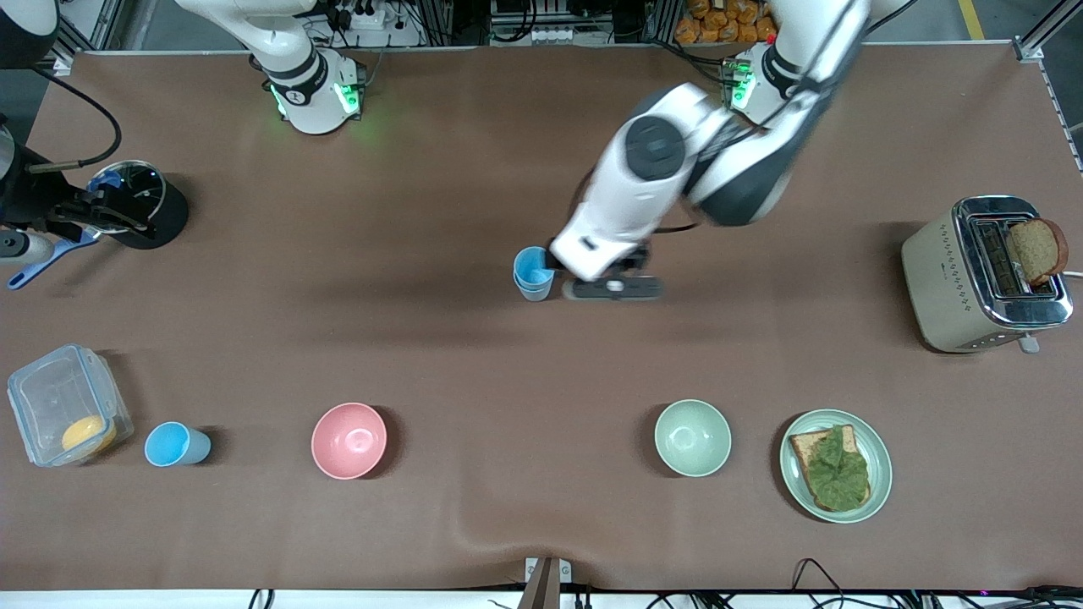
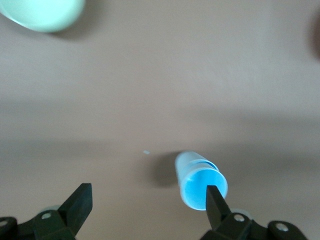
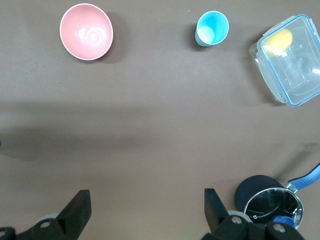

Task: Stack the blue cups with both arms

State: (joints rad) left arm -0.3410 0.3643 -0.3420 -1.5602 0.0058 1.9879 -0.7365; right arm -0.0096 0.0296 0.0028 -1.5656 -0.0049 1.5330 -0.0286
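Two blue cups [image 1: 533, 272] stand nested as one stack in the middle of the table; the stack also shows in the left wrist view [image 2: 200, 180]. My left gripper [image 1: 611, 288] is open and empty, just beside the stack toward the left arm's end. In the left wrist view [image 2: 147, 200] one fingertip [image 2: 215, 200] shows in front of the stack's mouth. A paler single blue cup [image 1: 173, 444], with a white patch inside [image 3: 212, 27], stands near the front edge. My right gripper [image 3: 147, 210] is open and empty, up over the table by a pot [image 1: 140, 199].
A pink bowl [image 1: 349, 440] and a pale green bowl [image 1: 692, 437] sit in the front row. A clear lidded box [image 1: 63, 414] lies beside the single cup. A plate with bread and lettuce [image 1: 836, 465] and a toaster [image 1: 986, 271] stand toward the left arm's end.
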